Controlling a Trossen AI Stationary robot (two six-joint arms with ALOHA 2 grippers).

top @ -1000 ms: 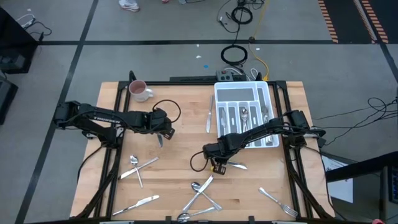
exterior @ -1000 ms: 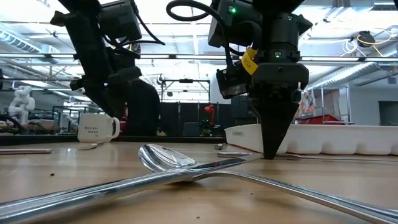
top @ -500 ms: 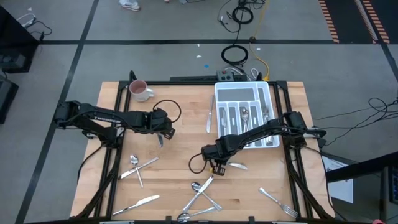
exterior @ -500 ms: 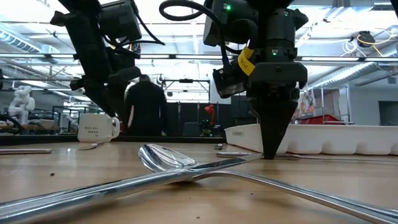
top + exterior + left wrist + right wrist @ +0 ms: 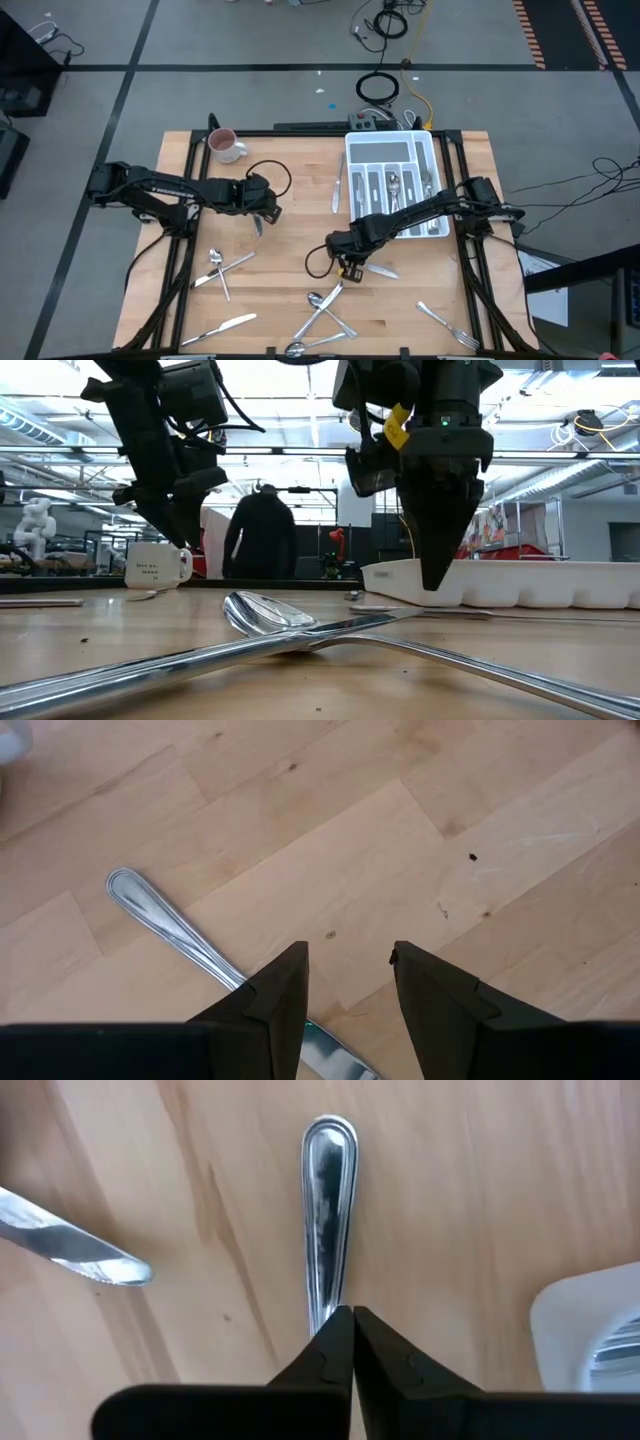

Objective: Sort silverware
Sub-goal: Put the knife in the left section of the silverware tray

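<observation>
I have the right gripper (image 5: 351, 268) near the middle of the table (image 5: 290, 210), just off the near-left corner of the white cutlery tray (image 5: 352, 160), its fingers (image 5: 335, 1342) pressed together. From its wrist camera a slim silver handle (image 5: 325, 1230) runs out from under the closed tips, but I cannot tell whether they actually pinch it or only hang over it; in the low view the tip hangs a little above the wood. A knife blade (image 5: 70, 1250) lies beside it. The left gripper (image 5: 264, 212) waits over the left half of the table with its fingers (image 5: 275, 995) spread apart, above a knife (image 5: 175, 930) lying flat on the wood. The rest of the silverware is scattered: a spoon and knives (image 5: 218, 268) at the left, crossed pieces (image 5: 325, 312) along the near edge, a fork (image 5: 447, 325) at the near right, and several already in the tray's slots (image 5: 393, 188). A mug (image 5: 224, 146) stands at the far-left corner.
</observation>
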